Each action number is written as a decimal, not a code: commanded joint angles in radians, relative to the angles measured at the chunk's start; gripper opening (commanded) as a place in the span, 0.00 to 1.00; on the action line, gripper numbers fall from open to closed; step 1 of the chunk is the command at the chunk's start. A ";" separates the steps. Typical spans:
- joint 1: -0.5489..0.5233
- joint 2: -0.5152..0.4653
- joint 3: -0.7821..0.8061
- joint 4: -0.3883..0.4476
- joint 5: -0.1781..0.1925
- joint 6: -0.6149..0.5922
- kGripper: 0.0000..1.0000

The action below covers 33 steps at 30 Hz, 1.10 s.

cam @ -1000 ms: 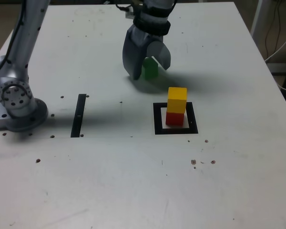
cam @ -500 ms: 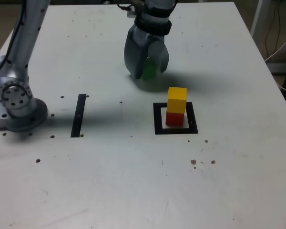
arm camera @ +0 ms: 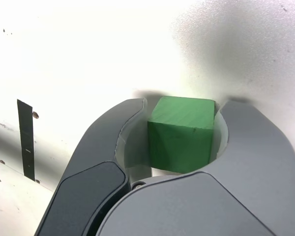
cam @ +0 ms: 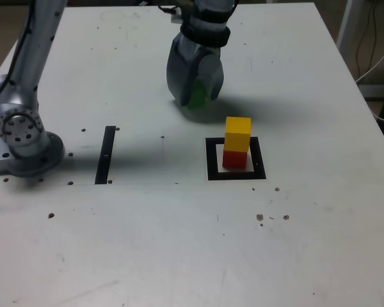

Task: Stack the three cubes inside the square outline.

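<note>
Item one, the small matte green cube (arm camera: 183, 132): you have it seated between the two curved grey jaws of the pincer (cam: 193, 96), which is clamped on its opposite side faces, low over the white desk (cam: 179, 243); whether the cube has left the desk surface cannot be told. Item two, the small matte yellow cube (cam: 237, 133): it stands squarely on item three, the small matte red cube (cam: 234, 158), which sits on the white centre of the thick black square outline (cam: 210, 160), near the pincer and toward the exterior view's right of it. Handling, as a judgement: the green cube looks light, rigid and plain-faced, not fragile, with little texture to resist slipping, so keep your hold flat on the two parallel faces and centred. Obscured: in the exterior view the jaws cover most of the green cube, leaving only a sliver of green. The wrist view hides the cube's underside and shows neither the stack nor the outline, only a narrow black strip (arm camera: 25, 138) lying apart on the desk.
</note>
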 commanded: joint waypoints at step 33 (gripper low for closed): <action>-0.359 -0.119 -0.276 0.266 -0.019 -0.086 0.31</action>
